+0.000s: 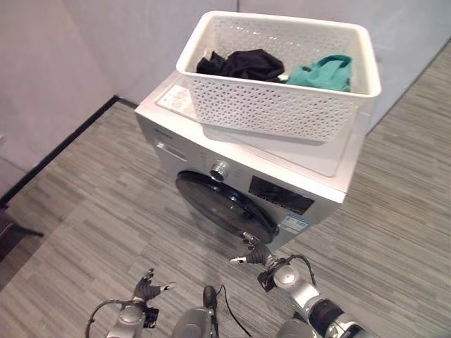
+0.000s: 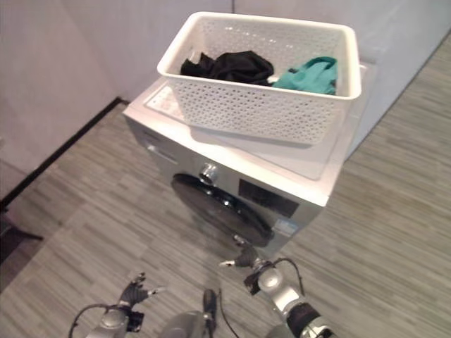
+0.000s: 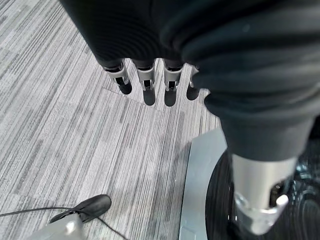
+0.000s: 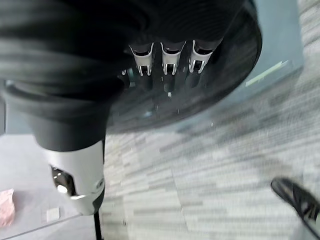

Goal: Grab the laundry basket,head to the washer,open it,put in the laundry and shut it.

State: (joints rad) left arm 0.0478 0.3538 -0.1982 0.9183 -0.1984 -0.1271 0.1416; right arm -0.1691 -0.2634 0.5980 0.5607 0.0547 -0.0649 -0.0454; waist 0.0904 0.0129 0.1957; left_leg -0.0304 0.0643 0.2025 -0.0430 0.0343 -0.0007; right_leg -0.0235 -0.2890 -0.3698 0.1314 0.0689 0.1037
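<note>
A white perforated laundry basket [image 1: 275, 105] stands on top of the silver front-loading washer [image 1: 331, 160]. A black garment [image 1: 239, 65] and a teal garment [image 1: 320, 72] lie inside it. The washer's round dark door [image 1: 225, 204] is closed. My right hand [image 1: 255, 252] hovers just below the door's lower right edge, open; in the right wrist view its straight fingers [image 4: 170, 62] point at the dark glass [image 4: 225, 75]. My left hand [image 1: 148, 285] hangs low and to the left of the washer, open, its fingers [image 3: 150, 85] over the floor.
A knob [image 1: 220, 170] and a dark display panel [image 1: 282, 193] sit above the door. Grey walls with a black skirting [image 1: 63, 148] stand behind and to the left. Plank floor surrounds the washer. A dark object [image 1: 10, 229] lies at the left edge.
</note>
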